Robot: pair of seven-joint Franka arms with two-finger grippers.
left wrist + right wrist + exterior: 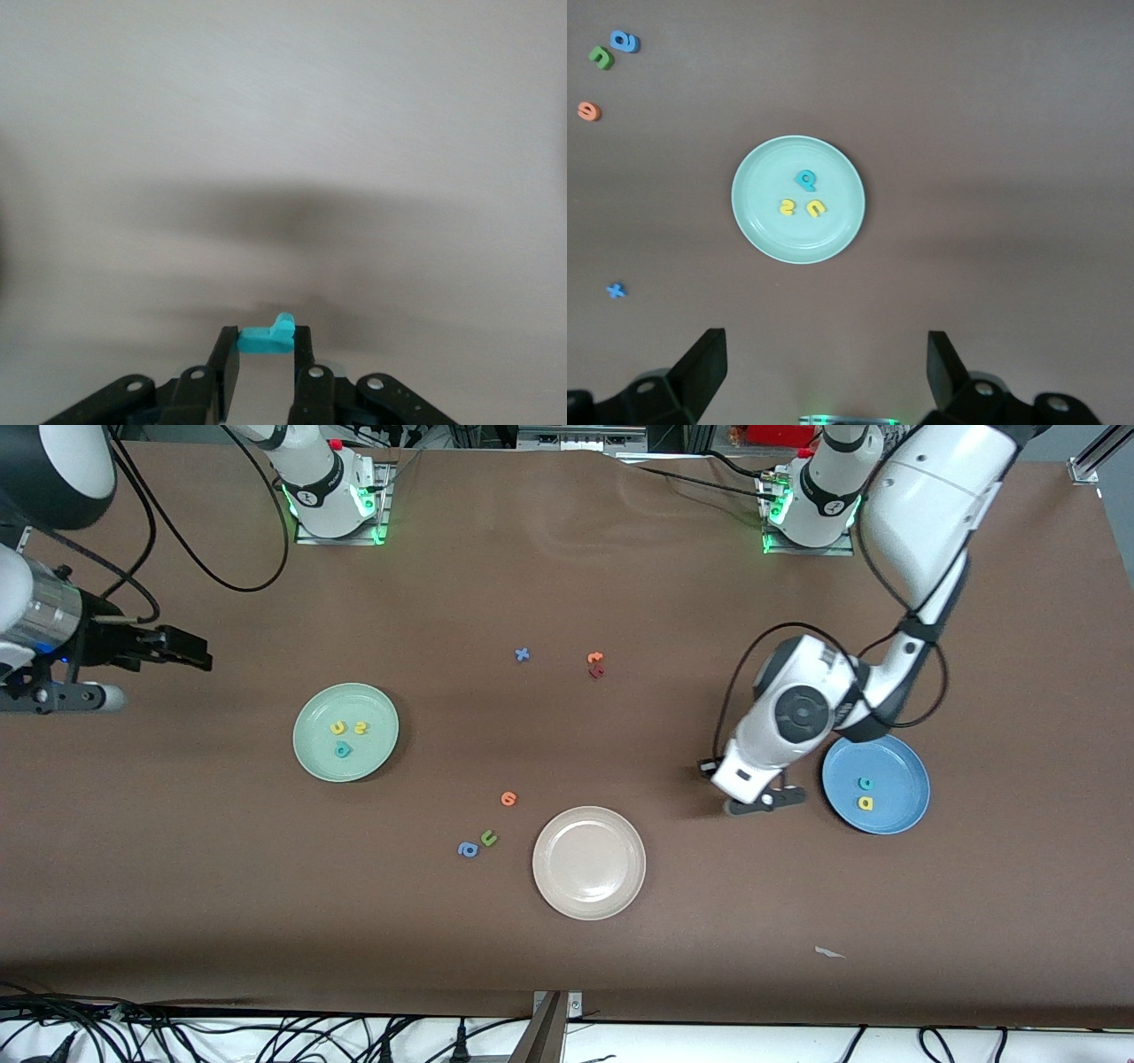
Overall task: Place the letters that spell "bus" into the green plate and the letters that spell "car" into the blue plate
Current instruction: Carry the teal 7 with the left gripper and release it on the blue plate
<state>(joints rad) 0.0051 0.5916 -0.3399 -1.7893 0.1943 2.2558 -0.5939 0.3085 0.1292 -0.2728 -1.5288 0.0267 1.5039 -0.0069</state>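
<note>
Beside blue plate (895,815): left gripper (266,350) pinching teal "r" (268,336); carry over rim before releasing. Right gripper (824,359) agape, waiting.

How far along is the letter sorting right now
Done: the green plate holds the teal b, yellow u and yellow s. The blue plate has the teal c and yellow a. In hand: the left hand is shut on the teal r, beside the blue plate. Left: dropping it in. The right hand waits open.
</note>
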